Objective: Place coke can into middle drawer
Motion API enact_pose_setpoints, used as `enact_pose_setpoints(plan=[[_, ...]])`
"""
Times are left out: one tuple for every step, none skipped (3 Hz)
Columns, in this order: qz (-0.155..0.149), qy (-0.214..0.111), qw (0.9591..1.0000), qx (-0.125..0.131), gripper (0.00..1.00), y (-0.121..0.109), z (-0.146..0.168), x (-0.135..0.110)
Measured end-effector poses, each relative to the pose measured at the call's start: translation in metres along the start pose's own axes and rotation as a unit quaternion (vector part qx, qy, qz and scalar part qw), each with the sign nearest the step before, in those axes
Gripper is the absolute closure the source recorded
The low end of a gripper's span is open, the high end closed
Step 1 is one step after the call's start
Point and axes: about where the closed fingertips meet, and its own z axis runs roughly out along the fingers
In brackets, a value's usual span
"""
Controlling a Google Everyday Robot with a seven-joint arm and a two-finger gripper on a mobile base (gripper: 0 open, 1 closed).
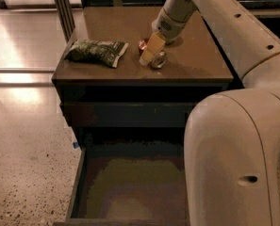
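Note:
The coke can (157, 60) lies on its side on the cabinet top (196, 65), near its middle, with a red end at the left and a shiny silver end at the front right. My gripper (150, 51) is down on the can, covering its middle. The middle drawer (78, 182) is pulled out below the cabinet front. Its olive-brown floor is bare where it shows. My own pale body (234, 159) hides the drawer's right part.
A green crinkly snack bag (96, 52) lies on the cabinet top, left of the can. A closed dark drawer front (125, 114) sits above the open drawer. Speckled floor (26, 164) lies to the left, and dark railing posts (61, 6) stand behind the cabinet.

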Motion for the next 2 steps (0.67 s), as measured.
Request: enact_pose_setpoints(plan=[[-0.010,-0.002,0.9994,-0.032,0.00,0.0133,0.0318,-0.0073],[-0.010,-0.002,0.9994,-0.032,0.04,0.0134,0.0324,-0.0074]])
